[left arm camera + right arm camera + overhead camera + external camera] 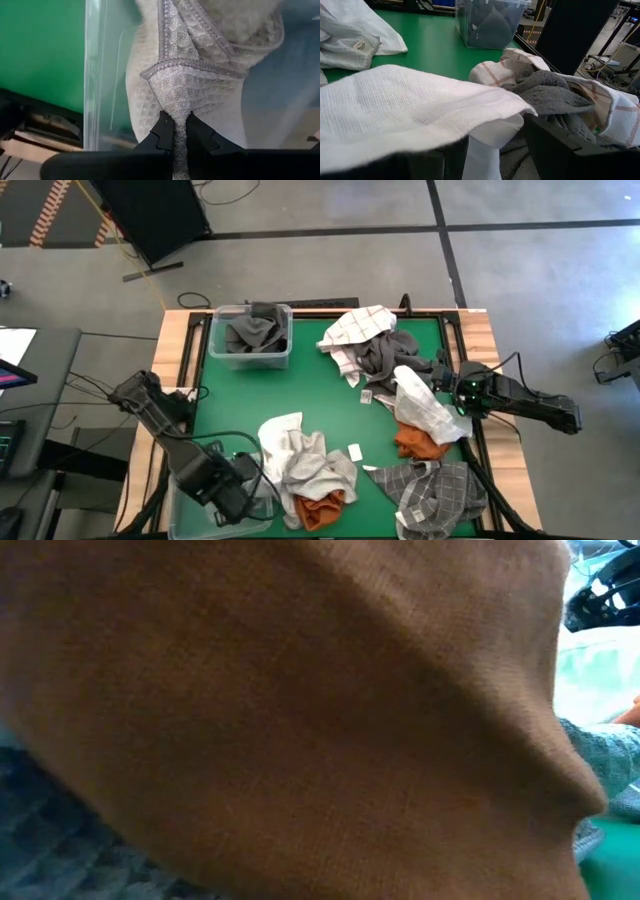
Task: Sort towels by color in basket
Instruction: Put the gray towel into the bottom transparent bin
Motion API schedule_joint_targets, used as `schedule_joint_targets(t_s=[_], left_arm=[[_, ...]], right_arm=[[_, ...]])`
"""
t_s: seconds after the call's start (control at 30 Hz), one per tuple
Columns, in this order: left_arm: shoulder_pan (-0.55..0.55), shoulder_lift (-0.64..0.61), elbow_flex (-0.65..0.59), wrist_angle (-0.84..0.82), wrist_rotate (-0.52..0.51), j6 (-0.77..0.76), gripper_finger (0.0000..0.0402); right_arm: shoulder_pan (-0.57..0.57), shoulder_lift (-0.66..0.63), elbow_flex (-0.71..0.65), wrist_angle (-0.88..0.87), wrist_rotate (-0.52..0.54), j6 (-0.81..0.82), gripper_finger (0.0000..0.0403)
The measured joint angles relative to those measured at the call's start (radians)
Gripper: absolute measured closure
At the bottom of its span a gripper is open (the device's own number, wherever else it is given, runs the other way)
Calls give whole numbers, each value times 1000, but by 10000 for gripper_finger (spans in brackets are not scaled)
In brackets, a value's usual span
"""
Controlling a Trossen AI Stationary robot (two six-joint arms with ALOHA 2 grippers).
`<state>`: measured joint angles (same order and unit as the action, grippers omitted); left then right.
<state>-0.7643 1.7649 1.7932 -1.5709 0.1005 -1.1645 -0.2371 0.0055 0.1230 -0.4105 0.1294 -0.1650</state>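
Left gripper: at the table's near left corner, over a clear bin that sits there; its wrist view shows both fingers pinched together on the hemmed edge of a pale waffle-weave towel, the cloth rising straight out from between the tips, the bin's clear wall just beside it. Step in hand, as judged: delivering this pale towel into the near left bin; the next move calls for simply parting the fingers, since the towel already hangs inside the walls. Far left of the table: a second clear bin holding dark grey towels. Near edge, centre: a heap of pale towels with a rust orange towel at its near end. Near right corner: a grey-and-white checked towel. Far right: a mixed pile, white checked towel over a dark grey one. Right edge: right gripper, low among the cloth, with a white towel draped across its front and another rust orange towel just beyond; its fingers are partly open. Most towels remain unsorted.
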Motion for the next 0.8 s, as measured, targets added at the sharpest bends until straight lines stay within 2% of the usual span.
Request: schedule_joint_targets(t_s=[0.3, 0.5, 0.8], left_arm=[[56, 0, -142, 110, 26, 133, 386], [129, 0, -254, 115, 22, 243, 385], [245, 0, -311, 36, -120, 376, 384]], right_arm=[[0, 0, 0, 0, 0, 0, 186], [0, 0, 0, 0, 0, 0, 186], [0, 0, 0, 0, 0, 0, 186]])
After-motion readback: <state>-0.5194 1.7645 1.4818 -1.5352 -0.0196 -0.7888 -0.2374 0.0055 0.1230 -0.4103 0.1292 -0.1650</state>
